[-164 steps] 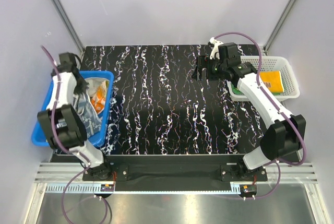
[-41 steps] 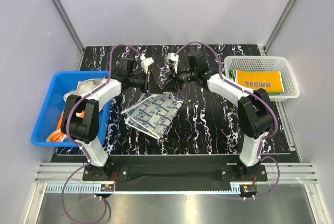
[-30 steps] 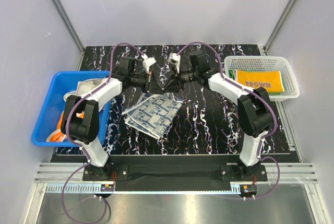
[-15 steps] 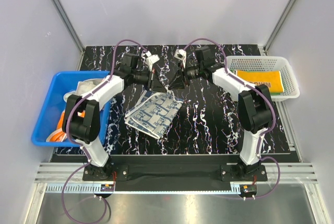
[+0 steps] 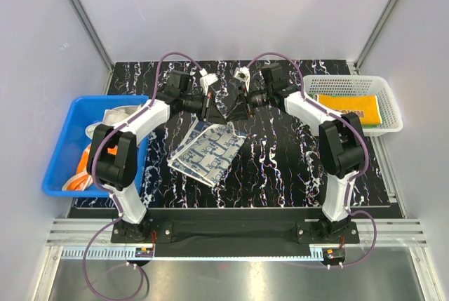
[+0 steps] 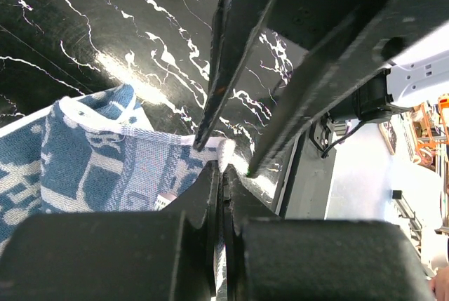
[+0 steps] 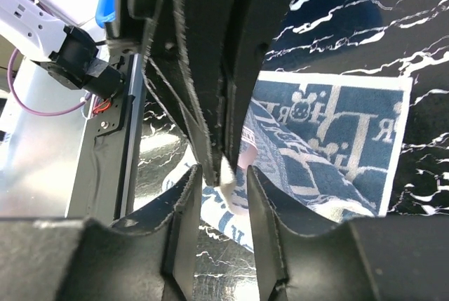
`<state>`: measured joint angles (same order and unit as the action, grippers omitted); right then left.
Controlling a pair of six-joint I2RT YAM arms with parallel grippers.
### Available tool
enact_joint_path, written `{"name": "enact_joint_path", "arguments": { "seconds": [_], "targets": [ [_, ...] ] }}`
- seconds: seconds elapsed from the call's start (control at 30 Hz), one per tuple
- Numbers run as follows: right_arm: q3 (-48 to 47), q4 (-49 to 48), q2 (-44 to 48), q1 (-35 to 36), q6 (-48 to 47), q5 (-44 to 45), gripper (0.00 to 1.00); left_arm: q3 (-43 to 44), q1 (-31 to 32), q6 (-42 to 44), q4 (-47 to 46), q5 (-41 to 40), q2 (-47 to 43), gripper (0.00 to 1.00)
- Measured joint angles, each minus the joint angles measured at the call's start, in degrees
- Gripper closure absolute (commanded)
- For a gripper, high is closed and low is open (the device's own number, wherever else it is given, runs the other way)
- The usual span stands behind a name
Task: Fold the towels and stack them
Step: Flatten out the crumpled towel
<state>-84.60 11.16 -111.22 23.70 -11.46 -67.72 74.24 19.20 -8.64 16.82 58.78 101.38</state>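
Fold setup: my left gripper (image 6: 223,166) clamps a corner of the navy-patterned towel (image 5: 207,148), right gripper (image 7: 224,172) gaping around it; next, I judge, right must close.

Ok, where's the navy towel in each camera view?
Top external: towel mid-table, slightly left of centre.
Left wrist: towel at lower left, one corner reaching picture centre.
Right wrist: towel centre-right.
Shared landmark: the black white-veined table under it in all three views.
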Motion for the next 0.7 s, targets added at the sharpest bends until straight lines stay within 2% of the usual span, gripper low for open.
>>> {"name": "enact_joint_path", "arguments": {
  "seconds": [0.07, 0.13, 0.17, 0.23, 0.27, 0.3, 0.37, 0.43, 0.53, 0.7],
  "targets": [
    [0.0, -0.1, -0.7, 0.0, 0.2, -0.3, 0.63, 0.0, 0.0, 0.0, 0.0, 0.1, 0.0, 1.0],
    [0.0, -0.1, -1.2, 0.0, 0.5, -0.6, 0.69, 0.0, 0.0, 0.1, 0.1, 0.0, 0.0, 1.0],
    [0.0, -0.2, -1.3, 0.0, 0.6, -0.8, 0.81, 0.0, 0.0, 0.1, 0.2, 0.0, 0.0, 1.0],
    [0.0, -0.4, -1.3, 0.0, 0.9, -1.1, 0.93, 0.0, -0.1, 0.1, 0.0, -0.4, 0.0, 0.98],
    [0.0, -0.7, -1.3, 0.0, 1.1, -1.2, 1.0, 0.0, -0.2, 0.0, 0.0, -0.4, 0.0, 0.91],
    [0.1, -1.0, -1.3, 0.0, 1.3, -1.1, 1.0, 0.0, -0.3, 0.0, 0.0, -0.6, 0.0, 0.8],
    [0.3, -1.1, -1.2, 0.0, 1.8, -1.2, 1.0, 0.0, -0.3, 0.6, 0.3, -1.3, 0.0, 0.65],
    [0.5, -1.4, -1.1, 0.0, 2.4, -0.9, 1.0, 0.0, -0.5, 1.8, 1.5, -3.0, 0.0, 0.56],
    [2.2, -4.3, -0.8, -0.1, 4.2, 1.6, 1.0, 0.4, -0.6, 4.3, 5.9, -5.6, 0.0, 0.52],
    [4.0, -6.9, -0.7, -2.2, 7.4, 5.4, 1.0, 0.4, -1.0, 9.0, 13.0, -9.5, -0.8, 0.52]
  ]
}}
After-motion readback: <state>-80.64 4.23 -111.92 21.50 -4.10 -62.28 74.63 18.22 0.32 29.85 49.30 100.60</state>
